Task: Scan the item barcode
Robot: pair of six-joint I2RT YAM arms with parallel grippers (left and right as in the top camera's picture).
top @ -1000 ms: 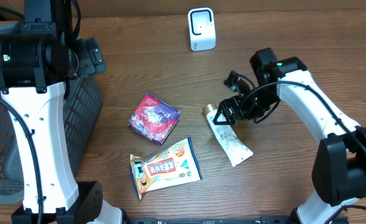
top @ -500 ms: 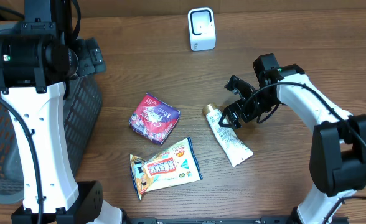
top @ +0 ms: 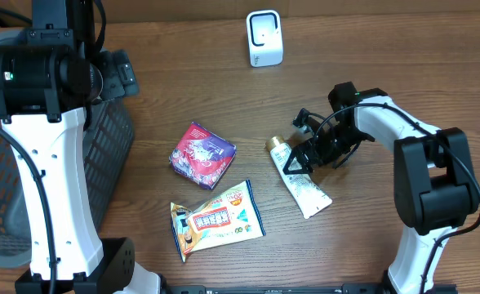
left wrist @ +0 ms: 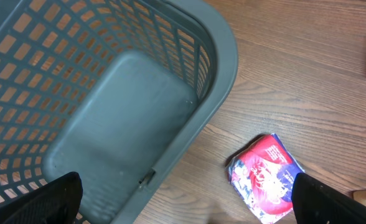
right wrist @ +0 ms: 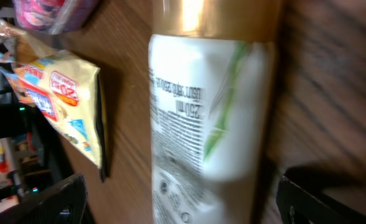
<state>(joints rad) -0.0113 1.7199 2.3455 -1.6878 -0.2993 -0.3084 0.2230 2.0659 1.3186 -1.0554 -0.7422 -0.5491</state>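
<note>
Hanging over the basket [left wrist: 223, 56], the left gripper [left wrist: 189, 208] had not stirred over the last second, its fingers spread wide and holding nothing. The box [top: 202, 154] and the pouch [top: 215, 219] lay where they had been, and the scanner [top: 264, 38] stood at the far edge, well apart from them. The tube [top: 305, 188] had not shifted either: it lay flat on the table [top: 183, 73], gold cap towards the scanner. The change was on the right. The right gripper [top: 293, 159] had drawn back a little from the cap end, then turned and come down again just below the cap, its arm folded in closer. Its fingers stood spread, one on each side of the tube, not yet pinching it; the wrist view showed the tube's print close between them. That read as lining up for a grasp, so lifting the tube and presenting its barcode remained to do
</note>
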